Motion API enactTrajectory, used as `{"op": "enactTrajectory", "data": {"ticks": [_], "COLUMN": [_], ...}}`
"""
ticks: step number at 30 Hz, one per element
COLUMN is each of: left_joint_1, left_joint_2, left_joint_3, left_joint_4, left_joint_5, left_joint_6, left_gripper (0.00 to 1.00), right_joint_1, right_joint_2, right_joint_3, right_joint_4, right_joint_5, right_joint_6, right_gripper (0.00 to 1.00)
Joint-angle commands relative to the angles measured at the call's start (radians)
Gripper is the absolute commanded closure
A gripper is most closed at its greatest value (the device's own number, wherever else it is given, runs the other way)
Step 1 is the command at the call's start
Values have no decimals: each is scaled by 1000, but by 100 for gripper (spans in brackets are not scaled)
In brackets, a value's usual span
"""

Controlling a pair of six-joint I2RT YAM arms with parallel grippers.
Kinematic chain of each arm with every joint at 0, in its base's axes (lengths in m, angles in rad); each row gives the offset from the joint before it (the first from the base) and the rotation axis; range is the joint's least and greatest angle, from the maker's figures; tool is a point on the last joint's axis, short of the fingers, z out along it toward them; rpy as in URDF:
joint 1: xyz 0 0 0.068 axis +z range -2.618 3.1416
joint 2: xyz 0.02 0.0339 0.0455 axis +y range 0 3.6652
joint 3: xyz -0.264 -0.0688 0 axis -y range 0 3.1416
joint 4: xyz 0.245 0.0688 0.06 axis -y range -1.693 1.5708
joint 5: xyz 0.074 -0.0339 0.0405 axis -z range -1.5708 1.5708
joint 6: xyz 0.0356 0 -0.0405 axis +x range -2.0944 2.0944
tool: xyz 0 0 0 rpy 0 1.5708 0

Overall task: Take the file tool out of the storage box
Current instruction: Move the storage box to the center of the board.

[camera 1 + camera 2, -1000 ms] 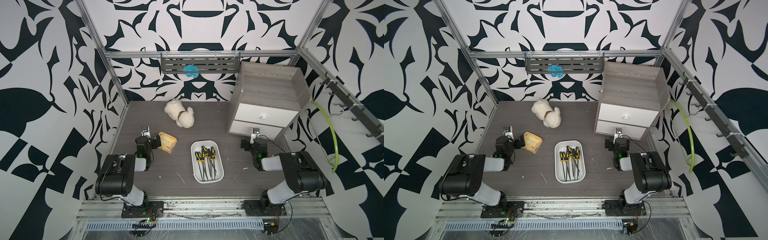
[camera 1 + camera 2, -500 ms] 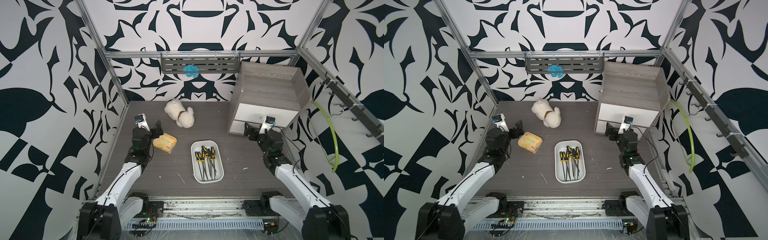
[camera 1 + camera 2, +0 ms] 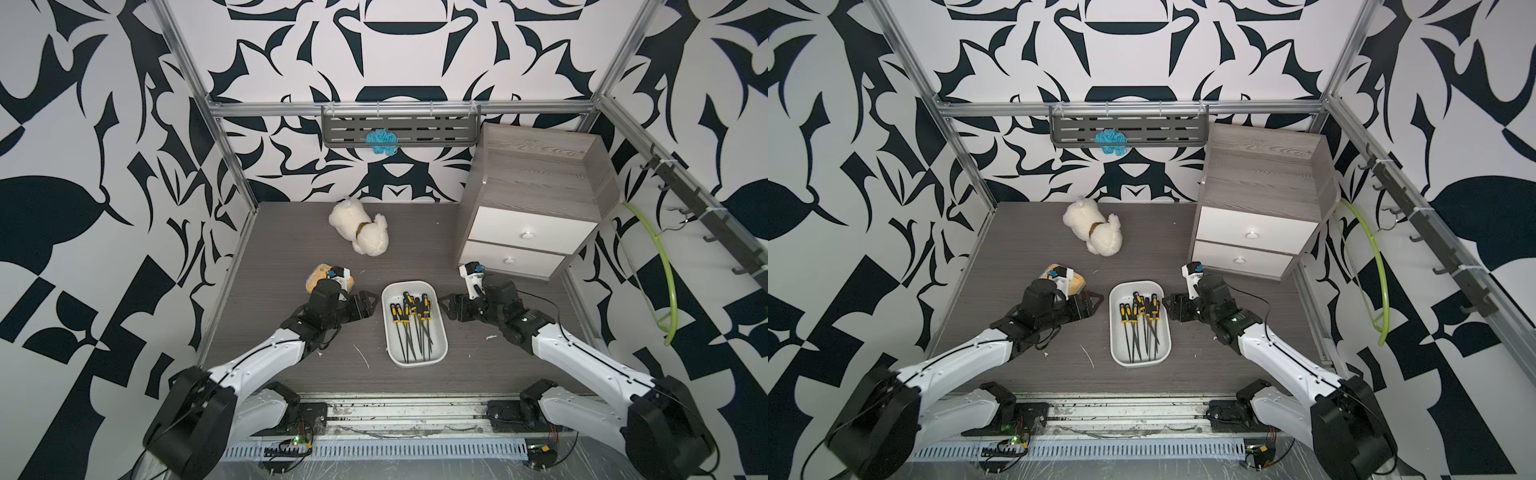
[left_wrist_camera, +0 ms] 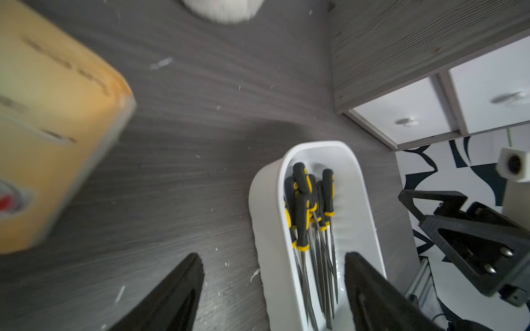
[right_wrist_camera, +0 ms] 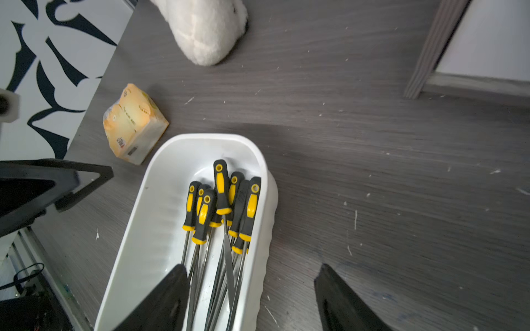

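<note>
The file tools point(image 3: 409, 318), a small bundle with black-and-yellow handles, all lie inside the storage box point(image 3: 387, 328), handles bunched toward its 12 o'clock end and thin shafts running toward 6 o'clock, crossing one another. None has been lifted, so the step in hand looks like the approach before the pick. The box sits flat on the table point(image 3: 291, 257), a little toward 6 o'clock from the middle. The left gripper point(image 3: 368, 306) hangs just beside the box at its 9 o'clock side and the right gripper point(image 3: 446, 306) just beside it at 3 o'clock, both pointing inward at the handle end. In each wrist view the jaws stand apart with nothing between them, and neither touches the box or a file. The next move, as I judge it, calls for one gripper to come in over the rim, drop its jaws around a single handle and close. The file lying on top point(image 5: 222, 187), whose handle reaches farthest toward 12 o'clock, looks the easiest to take alone; the others overlap and could drag along. Farther out, a tissue pack point(image 5: 134, 126) lies at the box's 10 o'clock, a plush toy point(image 3: 361, 228) near 11 o'clock, and the grey cabinet point(image 3: 536, 199) at 2 o'clock.
</note>
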Motion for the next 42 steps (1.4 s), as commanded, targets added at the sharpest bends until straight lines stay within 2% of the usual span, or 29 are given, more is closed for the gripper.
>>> {"op": "enactTrajectory", "data": {"ticks": [1, 5, 9, 12, 14, 16, 18, 19, 23, 24, 28, 31, 38, 42], "left_joint_1": [-30, -57, -68, -78, -77, -77, -77, -78, -80, -80, -81, -81, -79, -74], "left_joint_2": [112, 137, 139, 106, 86, 96, 129, 149, 185, 187, 221, 243, 256, 299], "left_joint_3": [43, 58, 59, 55, 50, 52, 62, 67, 92, 99, 132, 159, 217, 257], "left_joint_4": [41, 28, 50, 8, -1, -3, 10, 26, 25, 20, 1, -14, -83, -94], "left_joint_5": [51, 26, 24, -36, -35, -23, 6, 19, 15, 9, 4, 15, -29, -21], "left_joint_6": [13, 20, 20, 17, 22, 27, 23, 16, 31, 40, 71, 78, 129, 126], "left_gripper": [21, 25, 26, 26, 30, 34, 35, 40, 53, 55, 60, 78, 80, 80], "right_joint_1": [24, 62, 74, 88, 98, 102, 103, 103, 115, 119, 137, 153, 168, 168], "right_joint_2": [71, 121, 146, 162, 162, 163, 168, 172, 187, 193, 230, 252, 298, 311], "right_joint_3": [30, 69, 77, 83, 83, 87, 90, 89, 96, 99, 108, 105, 117, 170], "right_joint_4": [14, -26, -17, -20, -18, -21, -27, -25, -21, -19, -3, 34, 80, 44], "right_joint_5": [-4, 61, 43, 41, 43, 48, 45, 41, 28, 24, 11, 4, -18, 19], "right_joint_6": [10, -40, -38, -33, -31, -32, -32, -31, -25, -24, -7, 21, 61, 29], "right_gripper": [29, 33, 46, 46, 46, 58, 60, 61, 63, 67, 69, 71, 72, 72]}}
